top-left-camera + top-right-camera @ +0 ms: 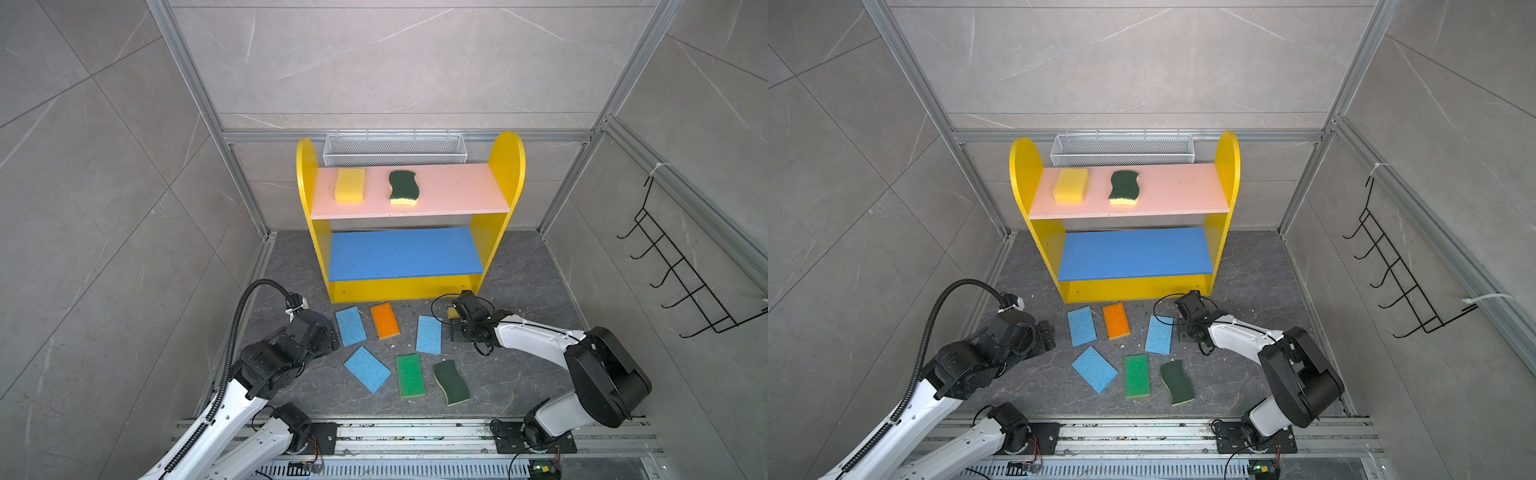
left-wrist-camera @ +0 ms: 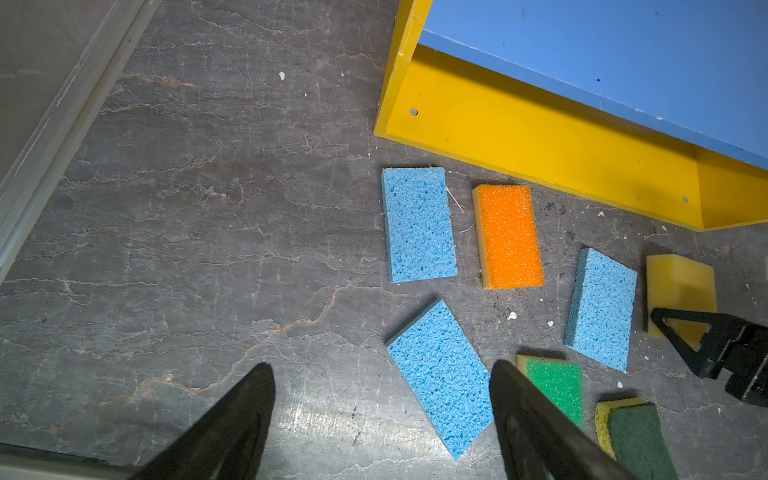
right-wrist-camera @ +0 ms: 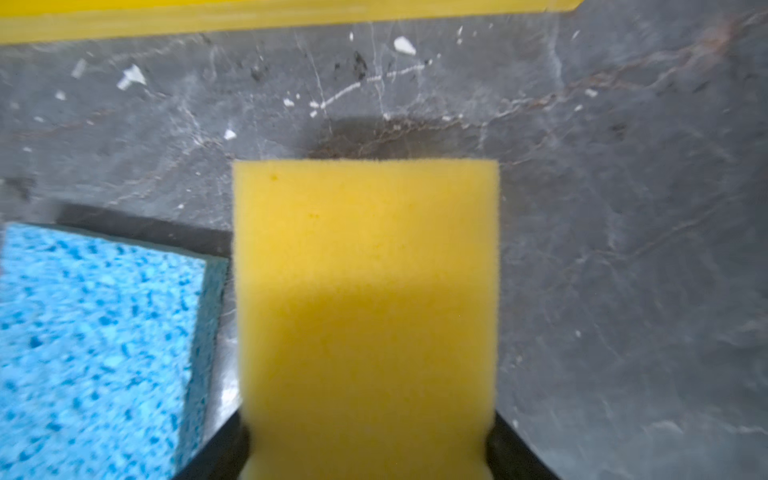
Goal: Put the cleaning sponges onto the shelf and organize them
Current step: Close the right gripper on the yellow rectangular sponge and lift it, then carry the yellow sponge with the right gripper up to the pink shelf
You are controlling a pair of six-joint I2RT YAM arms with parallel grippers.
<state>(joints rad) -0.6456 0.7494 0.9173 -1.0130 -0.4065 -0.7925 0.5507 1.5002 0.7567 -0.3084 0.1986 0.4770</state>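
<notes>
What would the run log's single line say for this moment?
right gripper: closing on yellow sponge | left gripper: open, empty | pink board: second yellow sponge, scourer | floor: six loose sponges

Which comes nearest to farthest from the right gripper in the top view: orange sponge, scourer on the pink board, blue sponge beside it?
From the right gripper, closing on a yellow sponge:
1. Blue sponge, on the floor right beside it.
2. Orange sponge, on the floor farther left.
3. Scourer, up on the shelf's pink board.
</notes>
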